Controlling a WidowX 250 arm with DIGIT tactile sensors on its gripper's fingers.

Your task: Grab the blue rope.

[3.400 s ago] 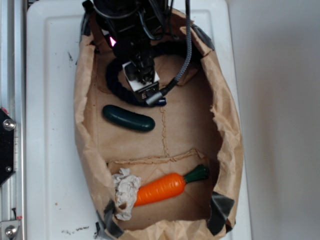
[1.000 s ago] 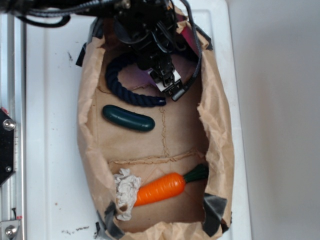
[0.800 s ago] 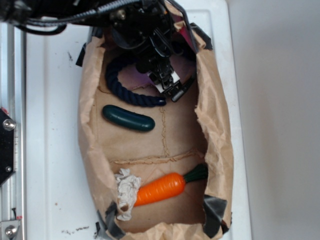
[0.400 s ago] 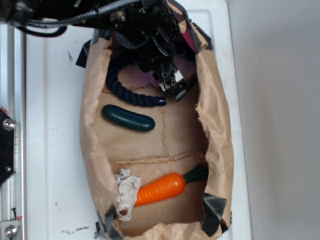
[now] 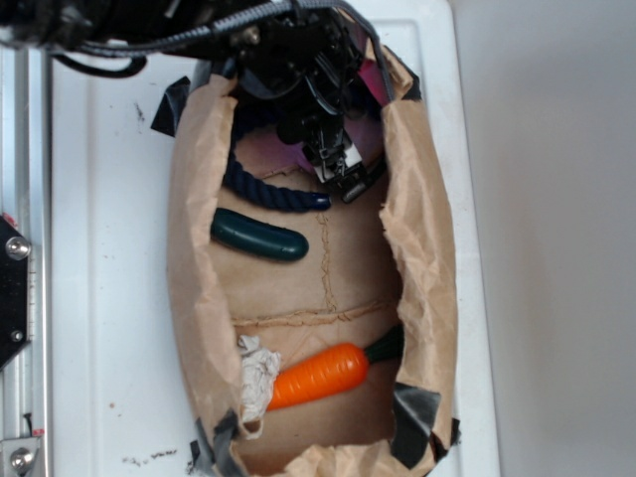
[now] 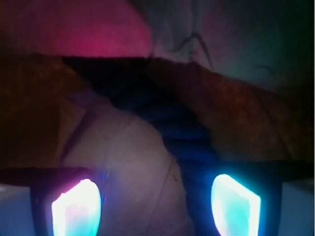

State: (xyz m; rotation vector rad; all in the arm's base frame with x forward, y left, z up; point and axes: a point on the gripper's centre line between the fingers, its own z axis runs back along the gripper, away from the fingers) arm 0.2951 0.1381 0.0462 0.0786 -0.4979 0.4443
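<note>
Wrist view, nearest: gripper (image 6: 155, 206) with two glowing fingertips (image 6: 76, 209), set well apart, nothing pinched between them.
Wrist view, just beyond: the blue rope (image 6: 189, 142) runs diagonally from upper left down to the inner side of the right fingertip; whether it touches that fingertip cannot be told.
Wrist view, farthest: brown paper floor and wall, tinted pink and green by the lights.
Gripper state: spread open and empty in the wrist view; in the exterior view the gripper (image 5: 343, 179) hangs low inside the upper end of the paper bag (image 5: 189, 298).
Rope position: in the exterior view the blue rope (image 5: 268, 192) lies on the bag floor at the upper end, curved like a hook, its bright blue cap pointing right, just beside the gripper tip; part of the curve is hidden under the arm.
Task progress: the approach looks nearly complete; the rope is not yet gripped or lifted.
Left to do, as a judgement: centre the rope between the fingertips, close on it, raise it.
Container: an open brown paper bag, taped at its corners, lying on the white counter (image 5: 99, 298).
Contents, bottom to top in the exterior view: orange carrot toy (image 5: 323, 373) beside a crumpled white scrap (image 5: 256, 378); dark-green cucumber toy (image 5: 258, 236) in the middle; the rope at the top.
</note>
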